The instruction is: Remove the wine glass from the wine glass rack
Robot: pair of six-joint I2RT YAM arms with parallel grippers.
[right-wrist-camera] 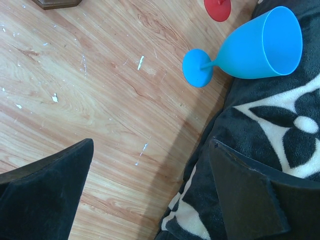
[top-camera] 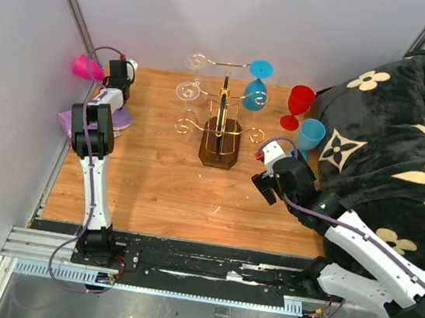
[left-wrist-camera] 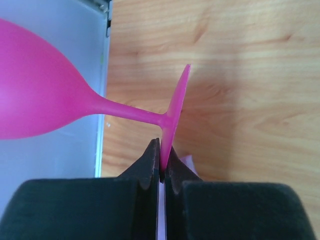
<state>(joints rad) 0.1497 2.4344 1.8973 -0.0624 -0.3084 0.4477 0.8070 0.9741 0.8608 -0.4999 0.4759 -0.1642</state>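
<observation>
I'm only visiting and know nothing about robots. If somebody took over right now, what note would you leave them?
Left pincer: shut on the foot of the pink glass, held sideways at the table's far left edge.
Right pincer: open, empty, low near the light blue glass and blanket.
Rack: mid-table, with a blue glass and a clear glass hanging on it.
Done: pink glass is off the rack.
Left: set it down, probably; the hanging ones may follow.
</observation>
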